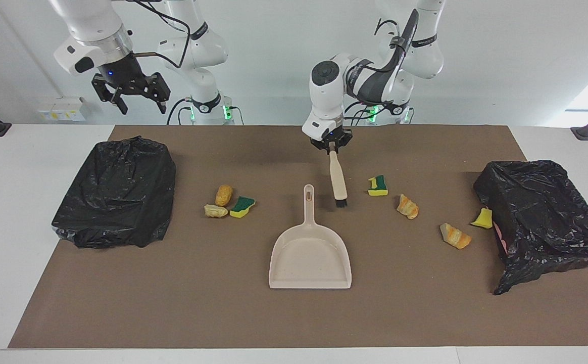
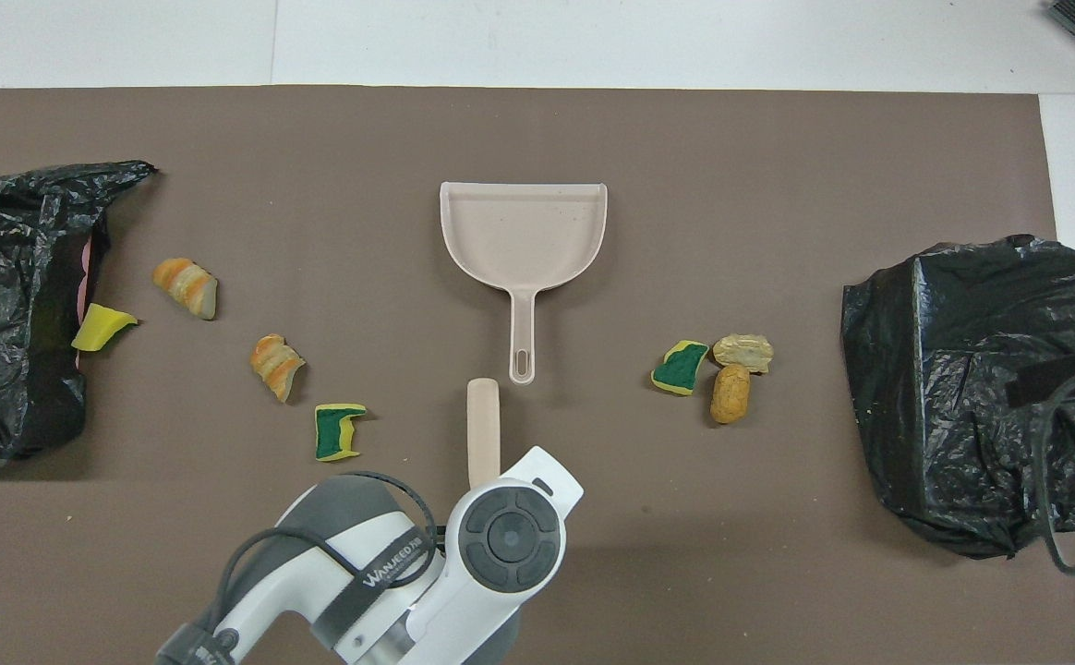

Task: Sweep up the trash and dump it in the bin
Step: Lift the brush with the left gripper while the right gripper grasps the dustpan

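One readable label only: "WANJEEO", roughly, printed on the left arm's band. Left gripper point(image 1: 331, 146) clamped on beige-handled black-bristled brush point(image 1: 337, 182), hung bristles-down, long axis near level, over brown mat point(image 1: 223, 313) beside beige plastic dustpan point(image 1: 310, 258). Seven sponge-and-bread scraps point(image 1: 378, 185) scattered mid-mat, between black-bagged bins point(image 1: 117, 189). Right gripper point(image 1: 133, 96) raised, fingers apart, waiting.

Left gripper point(image 1: 331, 147) hangs low, jaws clamped; right gripper point(image 1: 137, 96) raised, spread.

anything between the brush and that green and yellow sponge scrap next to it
Nothing visible. The left gripper holds the brush with its bristles hanging beside the green and yellow sponge scrap, only bare mat between them. The dustpan lies clear of that gap.
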